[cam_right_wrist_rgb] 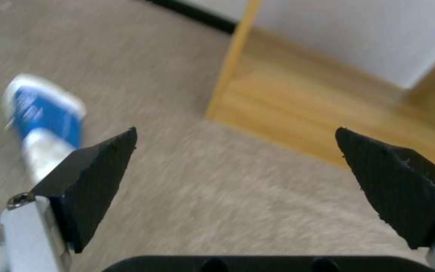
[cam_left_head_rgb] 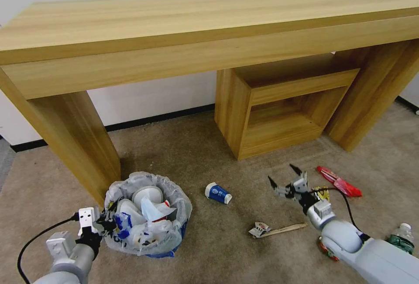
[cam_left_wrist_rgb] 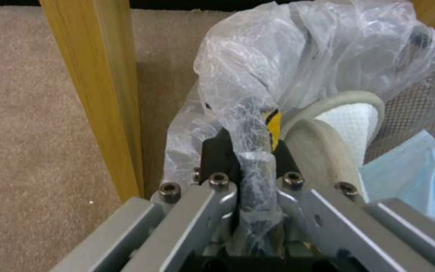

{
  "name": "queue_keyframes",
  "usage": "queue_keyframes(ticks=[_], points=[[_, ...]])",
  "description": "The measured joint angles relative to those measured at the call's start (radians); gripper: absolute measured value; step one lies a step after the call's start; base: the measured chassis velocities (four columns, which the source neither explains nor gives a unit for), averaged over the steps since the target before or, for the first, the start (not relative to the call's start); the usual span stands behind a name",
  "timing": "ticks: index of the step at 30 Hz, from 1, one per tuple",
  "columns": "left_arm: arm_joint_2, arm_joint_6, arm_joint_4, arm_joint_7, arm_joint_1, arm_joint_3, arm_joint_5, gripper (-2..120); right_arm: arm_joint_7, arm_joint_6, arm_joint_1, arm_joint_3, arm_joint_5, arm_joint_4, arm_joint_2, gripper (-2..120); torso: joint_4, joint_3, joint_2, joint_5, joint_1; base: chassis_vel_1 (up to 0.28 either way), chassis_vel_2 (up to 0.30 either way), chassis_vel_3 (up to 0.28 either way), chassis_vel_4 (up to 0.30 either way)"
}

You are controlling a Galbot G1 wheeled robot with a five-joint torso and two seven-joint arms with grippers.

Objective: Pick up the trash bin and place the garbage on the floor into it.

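Observation:
The trash bin [cam_left_head_rgb: 172,231], blue with a translucent bag over its rim, stands on the beige floor [cam_left_head_rgb: 209,157] by the table leg, holding white slippers [cam_left_head_rgb: 146,196] and other litter. My left gripper [cam_left_head_rgb: 106,223] is shut on the bag-covered rim [cam_left_wrist_rgb: 255,166] at the bin's near-left side; a slipper [cam_left_wrist_rgb: 338,128] lies just inside. My right gripper [cam_left_head_rgb: 282,174] hangs open over the carpet, right of the blue-white cup [cam_left_head_rgb: 218,193], which lies on its side. From the right wrist the blurred cup [cam_right_wrist_rgb: 46,113] sits beyond one finger of that gripper [cam_right_wrist_rgb: 235,136].
Garbage on the carpet: crumpled paper [cam_left_head_rgb: 259,229], wooden stick [cam_left_head_rgb: 286,230], red wrapper [cam_left_head_rgb: 338,181], yellow wrapper [cam_left_head_rgb: 323,193], plastic bottle [cam_left_head_rgb: 401,233]. A long wooden table [cam_left_head_rgb: 209,26] spans the back, its leg [cam_left_head_rgb: 78,144] beside the bin, with a low open cabinet [cam_left_head_rgb: 279,109] underneath.

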Motion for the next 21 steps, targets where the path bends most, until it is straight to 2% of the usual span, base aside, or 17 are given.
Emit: queue_keyframes(ticks=[3,4,6,7,10,15,21], points=[[-0.004,0.000,0.007,0.000,-0.008,0.000,-0.003,3,-0.055,0.041,0.104,-0.137,-0.021,-0.085,0.041,100,0.0003,0.000,0.000,0.0003,0.000,0.000,0.000,0.000,0.000],[-0.004,0.000,0.007,0.000,-0.008,0.000,-0.003,3,-0.055,0.041,0.104,-0.137,-0.021,-0.085,0.041,100,0.0003,0.000,0.000,0.0003,0.000,0.000,0.000,0.000,0.000],[-0.010,-0.002,0.013,0.000,-0.012,-0.002,-0.004,3,-0.096,0.075,0.175,-0.219,-0.039,-0.149,0.084,100,0.0006,0.000,0.000,-0.0002,0.000,0.000,0.000,0.000,0.000],[-0.010,-0.002,0.013,0.000,-0.012,-0.002,-0.004,3,-0.096,0.075,0.175,-0.219,-0.039,-0.149,0.084,100,0.0006,0.000,0.000,-0.0002,0.000,0.000,0.000,0.000,0.000],[-0.022,-0.005,0.017,0.000,-0.013,-0.003,-0.002,3,-0.126,0.088,0.241,-0.309,-0.051,-0.220,0.141,99,0.0004,0.000,0.000,0.0001,0.000,0.000,0.000,0.000,0.000],[-0.037,-0.010,0.016,0.000,-0.012,-0.003,0.003,3,-0.126,0.073,0.293,-0.388,-0.053,-0.291,0.203,98,0.0005,0.000,0.000,0.0001,0.000,0.000,0.000,0.000,0.000],[-0.047,-0.021,0.013,0.003,-0.006,-0.007,0.006,3,-0.120,0.057,0.326,-0.432,-0.048,-0.375,0.254,98,0.0002,0.000,0.000,-0.0001,0.000,0.000,0.000,0.000,0.000]])
